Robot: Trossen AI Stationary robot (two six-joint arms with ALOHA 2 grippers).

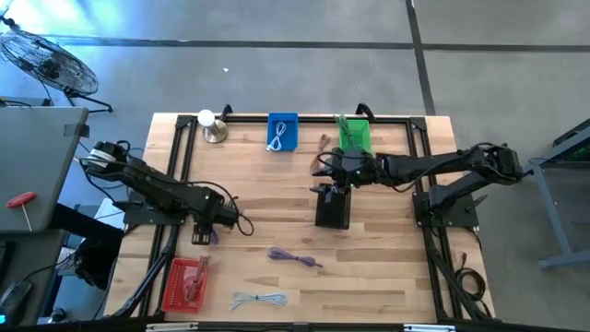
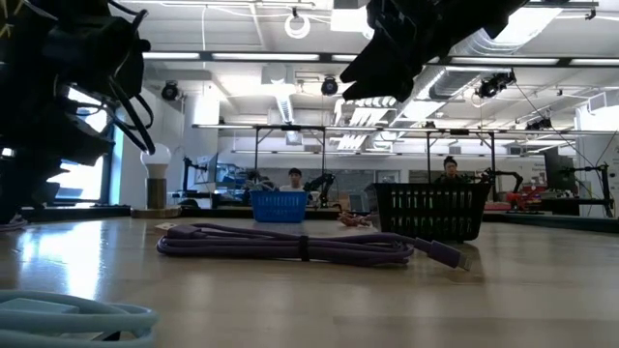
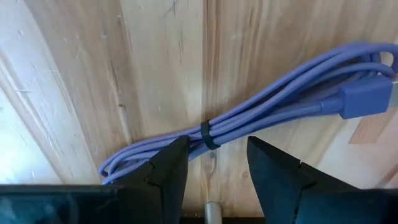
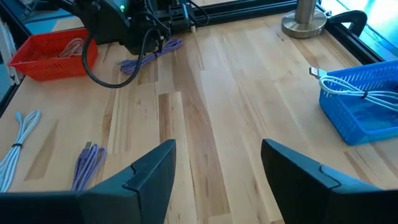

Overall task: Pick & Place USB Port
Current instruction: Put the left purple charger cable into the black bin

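The left gripper (image 3: 212, 163) is hovering, fingers spread, over the purple cable (image 3: 261, 118) lying on the table's left side (image 1: 249, 175). Closing off-centre risks pinching only one loop, spilling the bundle.

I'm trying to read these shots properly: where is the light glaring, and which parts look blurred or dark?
In the low view, ceiling strip lights and a window at the left throw a bright sheen on the wooden table; the arms above are dark silhouettes, and the pale blue cable nearest the lens is blurred. In the left wrist view, the bundled purple USB cable is sharp, with a pale washed-out corner.
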